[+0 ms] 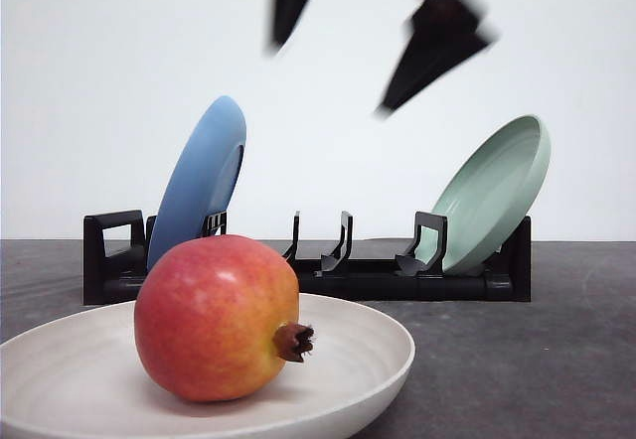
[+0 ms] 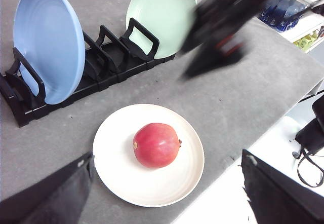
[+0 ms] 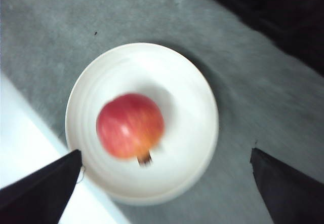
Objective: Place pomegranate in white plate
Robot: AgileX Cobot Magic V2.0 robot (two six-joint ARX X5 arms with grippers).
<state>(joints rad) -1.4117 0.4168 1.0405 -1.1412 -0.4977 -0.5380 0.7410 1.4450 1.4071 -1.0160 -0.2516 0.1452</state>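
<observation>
The pomegranate (image 1: 217, 318) lies on its side in the white plate (image 1: 368, 345), its brown crown pointing right, with nothing touching it. From above I see the pomegranate (image 2: 156, 145) near the middle of the white plate (image 2: 116, 168). My left gripper (image 2: 167, 158) is open, high over the plate, with nothing between its fingers. My right gripper (image 3: 164, 152) is also open and empty above the pomegranate (image 3: 130, 125) and white plate (image 3: 195, 102). That picture is blurred. Black fingers (image 1: 434, 40) show high above the rack in the front view.
A black dish rack (image 1: 397, 282) stands behind the plate, with a blue plate (image 1: 199, 179) leaning at its left end and a pale green plate (image 1: 497, 189) at its right. The white plate sits close to the grey table's edge (image 2: 223, 176). Shelves (image 2: 296, 11) lie beyond the table.
</observation>
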